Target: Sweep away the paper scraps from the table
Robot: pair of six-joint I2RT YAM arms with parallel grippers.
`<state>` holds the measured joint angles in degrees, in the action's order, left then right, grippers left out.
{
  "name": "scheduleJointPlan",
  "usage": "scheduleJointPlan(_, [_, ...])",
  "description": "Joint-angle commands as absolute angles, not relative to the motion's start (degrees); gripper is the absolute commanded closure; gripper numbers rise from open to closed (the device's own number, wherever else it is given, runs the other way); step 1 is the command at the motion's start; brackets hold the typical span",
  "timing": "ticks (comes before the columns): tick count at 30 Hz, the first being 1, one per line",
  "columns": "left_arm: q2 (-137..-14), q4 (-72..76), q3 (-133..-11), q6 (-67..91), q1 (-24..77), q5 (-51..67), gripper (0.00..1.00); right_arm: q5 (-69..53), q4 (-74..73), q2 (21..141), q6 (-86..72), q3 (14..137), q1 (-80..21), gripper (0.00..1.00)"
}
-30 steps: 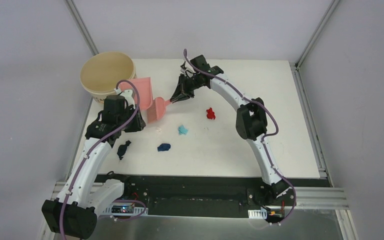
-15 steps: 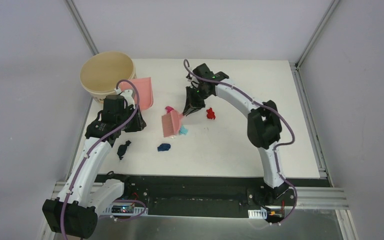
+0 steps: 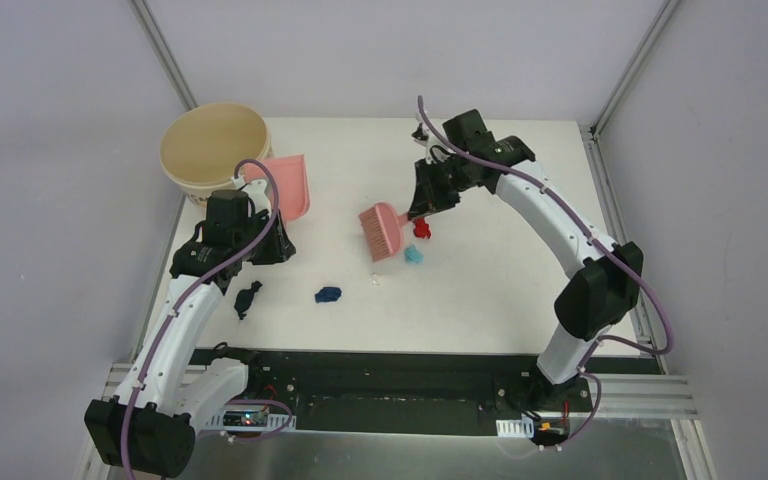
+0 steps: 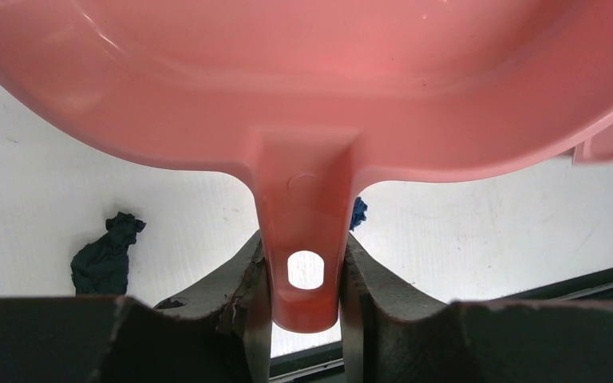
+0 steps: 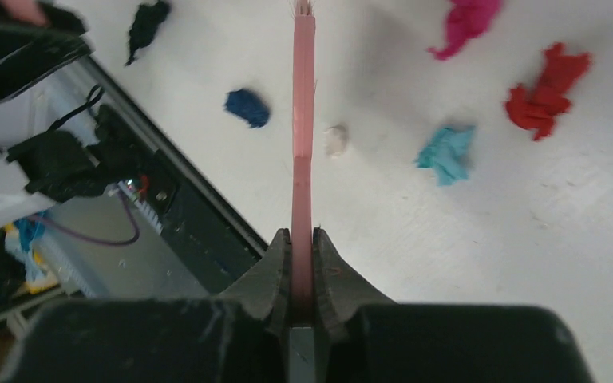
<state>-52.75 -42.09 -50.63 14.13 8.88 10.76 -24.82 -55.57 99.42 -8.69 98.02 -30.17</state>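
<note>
Since the coming sweep turns on where the paper scraps lie from the brush (image 3: 385, 232), we log that first. All are on the table (image 3: 520, 300):
- Red scrap (image 3: 421, 229): just beside the brush head, on its right.
- Teal scrap (image 3: 413, 254): near, front-right of the head.
- White bit (image 3: 373, 281): near, in front.
- Blue scrap (image 3: 328, 294) and navy scrap (image 3: 247, 298): farther off, front-left.
- Magenta scrap (image 5: 467, 24): seen in the R wrist view only, near the red one.

Right gripper (image 5: 302, 263) is clamped on the brush handle. Left gripper (image 4: 303, 295) is clamped on the handle of the dustpan (image 3: 285, 187). The pan is well apart, left of the brush, by the bucket (image 3: 215, 150).

Brush axis: handle far-right, bristles front-left.

Our judgement: the R arm is nearer the red and teal scraps. The head must pass to their right, then push left. There is open room btwn brush and pan, and the table edges are well off.
</note>
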Motion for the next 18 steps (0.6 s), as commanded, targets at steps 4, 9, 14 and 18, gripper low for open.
scheduleJointPlan(4, [-50.7,-40.2,-50.9,14.3,8.2,11.0,1.0,-40.2,-55.1,100.2,-3.9,100.9,-38.8,1.0])
scheduleJointPlan(9, [-50.6,-40.2,-50.8,14.2,8.3,10.2,1.0,-41.4,-55.0,108.0,-6.5,106.2,-42.2,1.0])
scheduleJointPlan(14, [-50.6,-40.3,-50.7,14.2,8.2,9.2,1.0,-41.2,-55.3,115.4,-8.5,111.3,-44.1,1.0])
scheduleJointPlan(18, [-51.4,-40.3,-50.8,14.0,8.2,10.3,1.0,-35.6,-57.0,118.5,-6.1,113.1,-44.0,1.0])
